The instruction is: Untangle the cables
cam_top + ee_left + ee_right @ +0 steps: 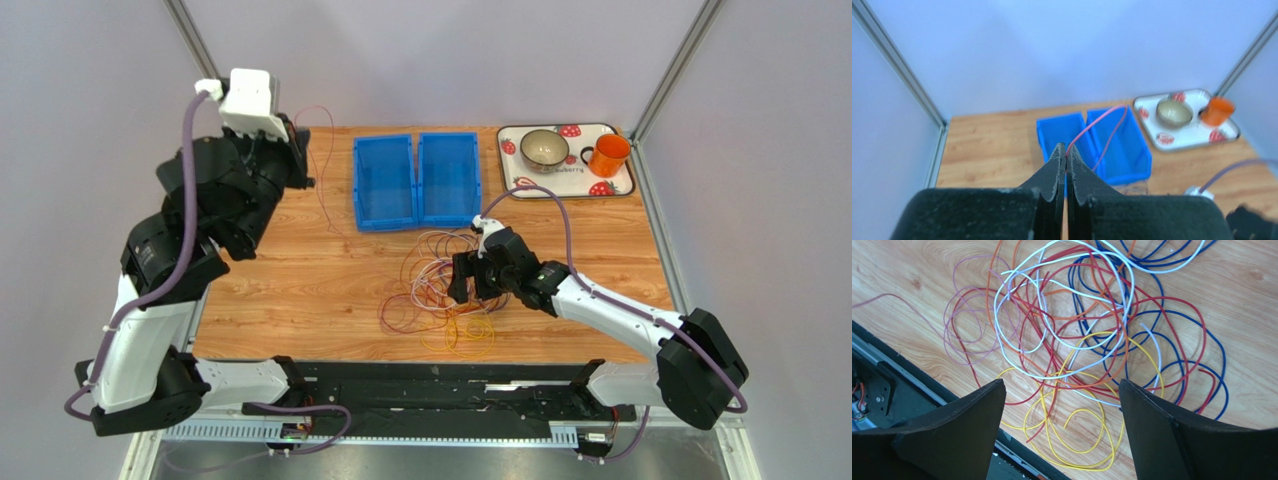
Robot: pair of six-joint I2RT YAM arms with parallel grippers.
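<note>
The cables point(445, 290) lie in a loose tangle on the wooden surface point(300, 290), towards its near edge and just in front of the two blue bins point(385, 182). The right wrist view shows red, white, blue, orange, yellow and pale pink strands looped over and through one another. The yellow loops point(1072, 440) lie closest to the near edge, and the pink ones point(964, 325) spread out to one side.

The right arm's fingers point(967, 415) hang over this tangle, spread wide apart with nothing between them. From the wrist view they frame the heap from above. Whether their tips touch any strand cannot be told.

The left arm is raised at the far left corner of the surface, well apart from the heap. The left arm's fingers point(1059, 170) are clenched on a single pink cable point(1097, 122), which rises from between their tips in a narrow loop. In the top view a thin pink line hangs from that arm down to the surface beside the left bin. Whether it joins the heap cannot be told.

At the far right corner sits a tray point(575, 185) with strawberry prints, holding a bowl point(545, 150) and an orange mug point(608, 155).
</note>
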